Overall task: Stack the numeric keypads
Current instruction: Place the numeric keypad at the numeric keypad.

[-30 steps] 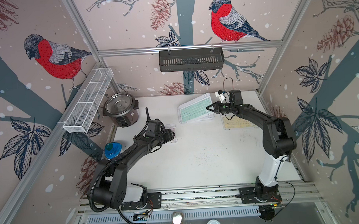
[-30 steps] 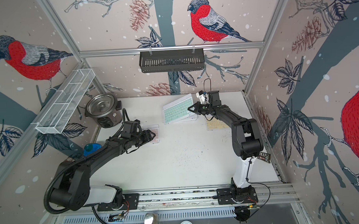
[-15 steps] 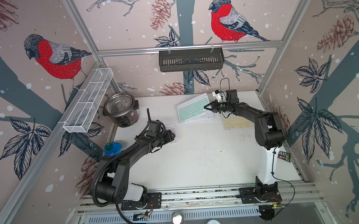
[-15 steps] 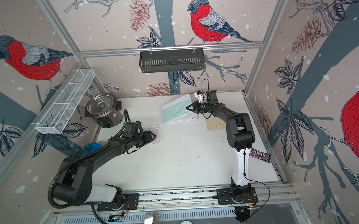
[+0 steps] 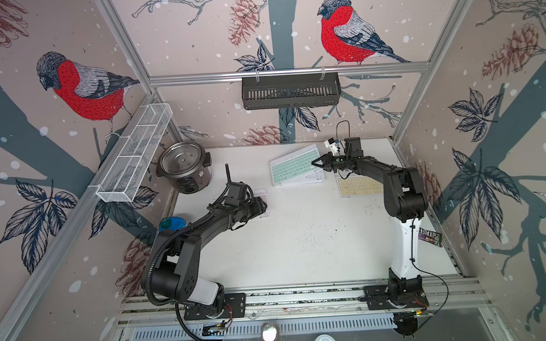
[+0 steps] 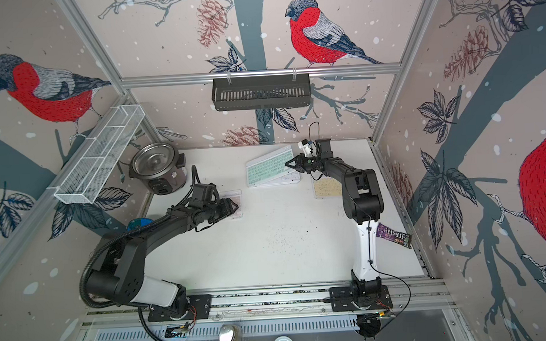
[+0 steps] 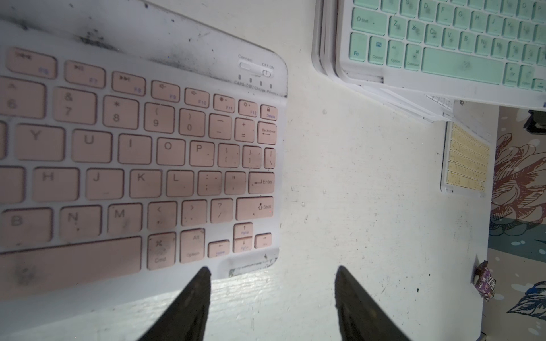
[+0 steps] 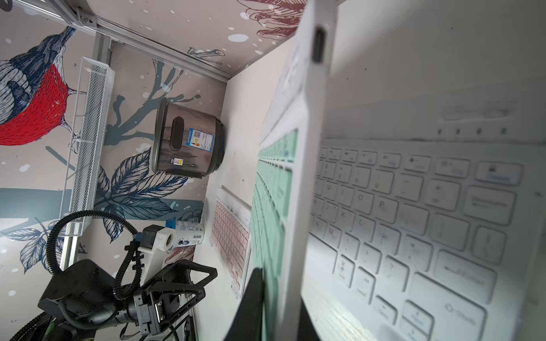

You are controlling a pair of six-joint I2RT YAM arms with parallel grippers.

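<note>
Leave the left claw (image 7: pixel 271 270), spread and empty, beside the pink keypad (image 7: pixel 133 165) at the table's (image 5: pixel 300 239) 10 o'clock. At 12 o'clock, with the right claw (image 5: pixel 314 163) pinching the tilted mint keypad's (image 5: pixel 292 169) edge above the white-keyed pile (image 5: pixel 310 179), lower it flat, square the corners, then release gently. Fetch the yellow keypad (image 5: pixel 358 186) at 2 o'clock afterwards.

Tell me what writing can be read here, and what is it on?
"Backspace", "Enter", "Shift", "Delete", "OFF/ON": pink keypad.
"Fn", "Shift": mint keypad.
"m&m": candy wrapper.
Stickers on the rice cooker: too small to read.
</note>
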